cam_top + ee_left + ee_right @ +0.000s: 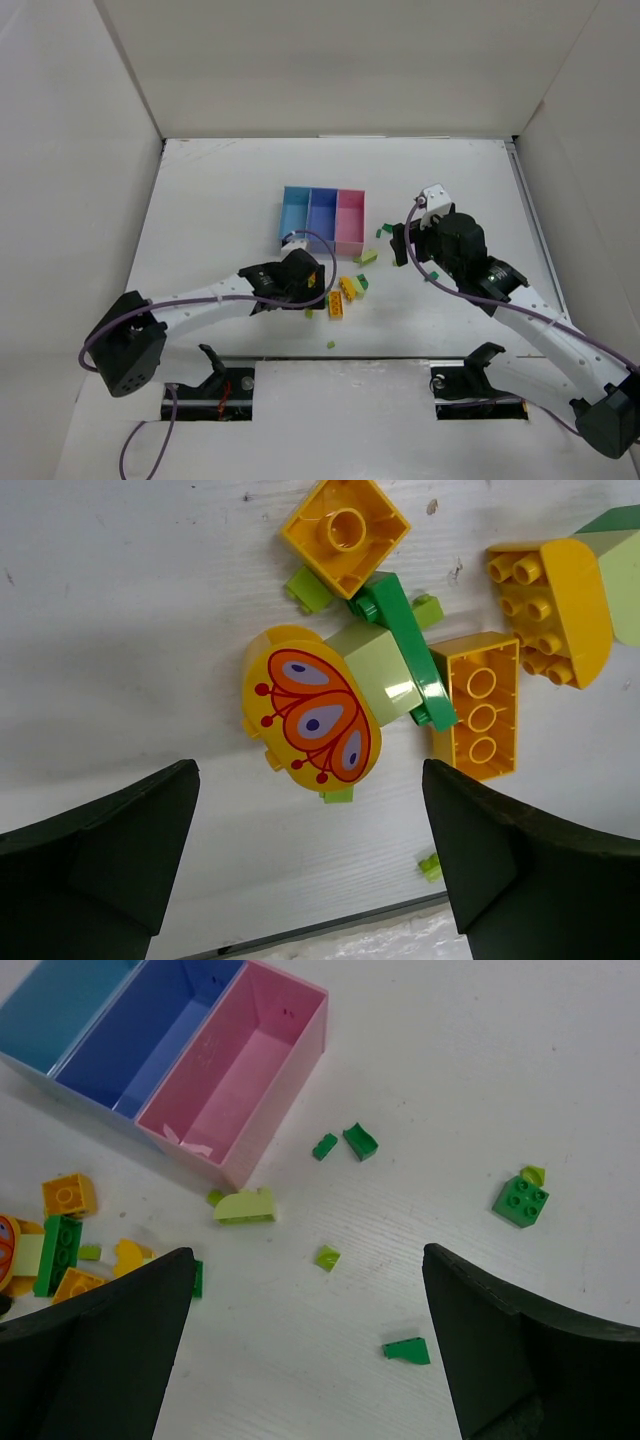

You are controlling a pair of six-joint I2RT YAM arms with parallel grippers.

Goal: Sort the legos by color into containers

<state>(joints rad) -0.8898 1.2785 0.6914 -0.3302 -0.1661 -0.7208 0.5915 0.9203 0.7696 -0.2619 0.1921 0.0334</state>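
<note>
Three joined containers [322, 215], light blue, periwinkle and pink, sit near the middle of the desk [220, 200]. The legos [347, 288] lie scattered between them and the desk's near edge, with some green ones strewn toward the right edge. The left tool [310, 860] hangs wide open over a round yellow butterfly piece [312, 720]. The right tool [305, 1340] is also wide open, gripping nothing, above loose green bricks [520, 1200].

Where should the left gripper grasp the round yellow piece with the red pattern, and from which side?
Probably grip the round yellow piece across its curved rim, from above: its patterned face points up. Avoid the pale green block abutting one side.
</note>
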